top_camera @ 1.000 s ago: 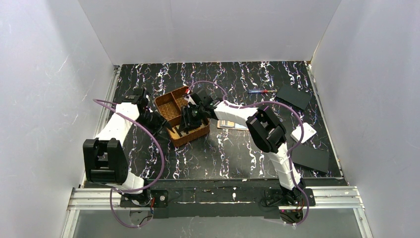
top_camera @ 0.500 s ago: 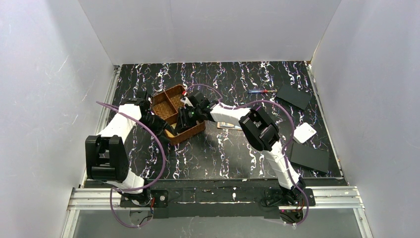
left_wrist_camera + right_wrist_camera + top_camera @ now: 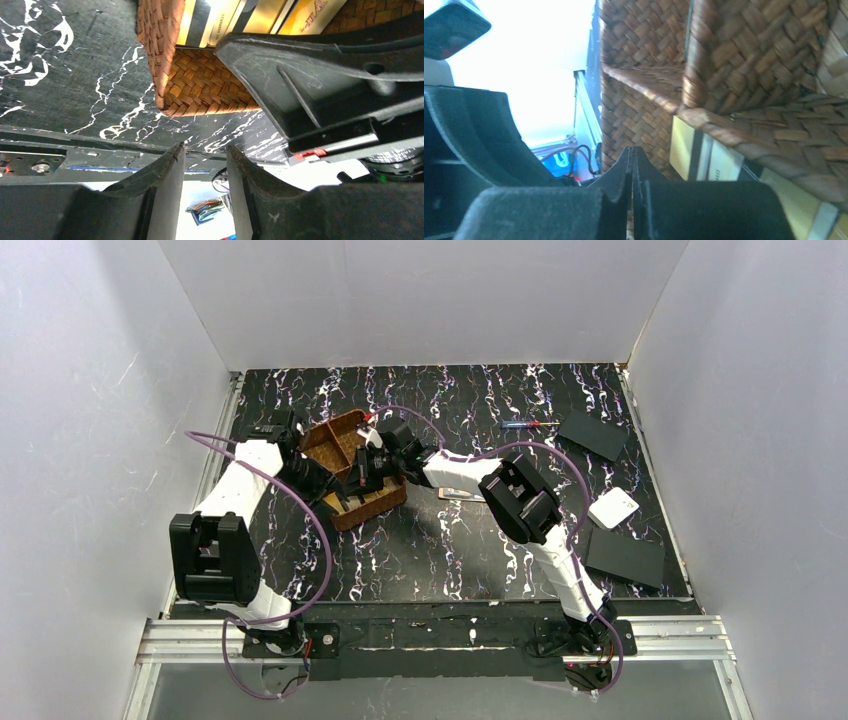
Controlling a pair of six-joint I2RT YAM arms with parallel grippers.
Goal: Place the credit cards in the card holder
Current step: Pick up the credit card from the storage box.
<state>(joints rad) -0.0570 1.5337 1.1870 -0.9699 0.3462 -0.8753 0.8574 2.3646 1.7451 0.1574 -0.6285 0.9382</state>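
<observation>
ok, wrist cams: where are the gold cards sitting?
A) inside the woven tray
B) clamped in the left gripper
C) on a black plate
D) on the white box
A: the left wrist view shows the gold cards lying inside the tray, behind its woven wall, and the left gripper has nothing between its fingers.

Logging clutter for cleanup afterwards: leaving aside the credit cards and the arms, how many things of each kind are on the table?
Black flat rectangular plates: 2
White square box: 1
Brown woven two-compartment tray: 1
Thin red-and-blue pen-like stick: 1
Total: 5
</observation>
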